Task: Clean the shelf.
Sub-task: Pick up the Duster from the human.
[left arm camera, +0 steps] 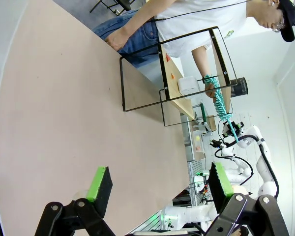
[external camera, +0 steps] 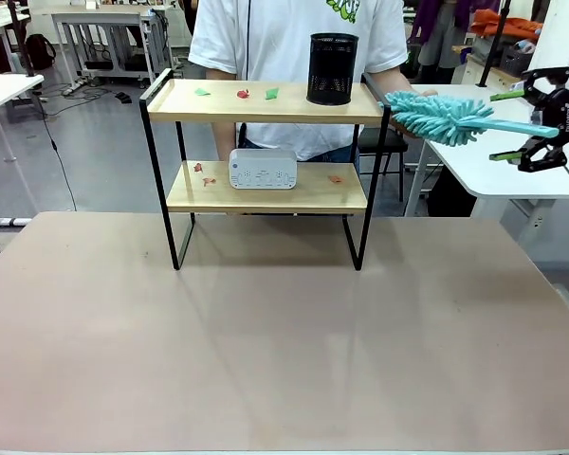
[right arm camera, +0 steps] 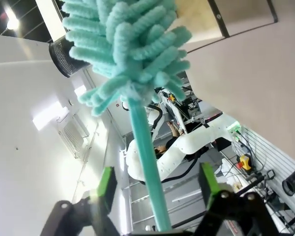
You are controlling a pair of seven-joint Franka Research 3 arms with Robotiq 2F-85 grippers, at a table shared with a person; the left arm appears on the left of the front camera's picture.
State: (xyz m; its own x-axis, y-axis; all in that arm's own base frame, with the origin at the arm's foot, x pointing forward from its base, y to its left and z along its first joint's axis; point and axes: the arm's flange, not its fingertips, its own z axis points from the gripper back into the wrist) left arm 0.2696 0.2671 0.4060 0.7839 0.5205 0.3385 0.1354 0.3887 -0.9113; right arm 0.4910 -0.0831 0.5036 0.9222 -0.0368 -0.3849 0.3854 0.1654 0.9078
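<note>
As the duster (external camera: 438, 118) lies lengthwise between the parted, unclamped fingers of our right gripper (external camera: 507, 124), its head points left toward the shelf (external camera: 228, 106), away from this arm.

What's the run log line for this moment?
duster: person's hand at head | right fingers: open, astride handle | left fingers: open above table | shelf: scraps on both boards

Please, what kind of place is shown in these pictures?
Probably a robotics laboratory or workshop: the robot's right black gripper with green pads at a turquoise fluffy duster, plain white work tables, and a bare grey floor.
</note>
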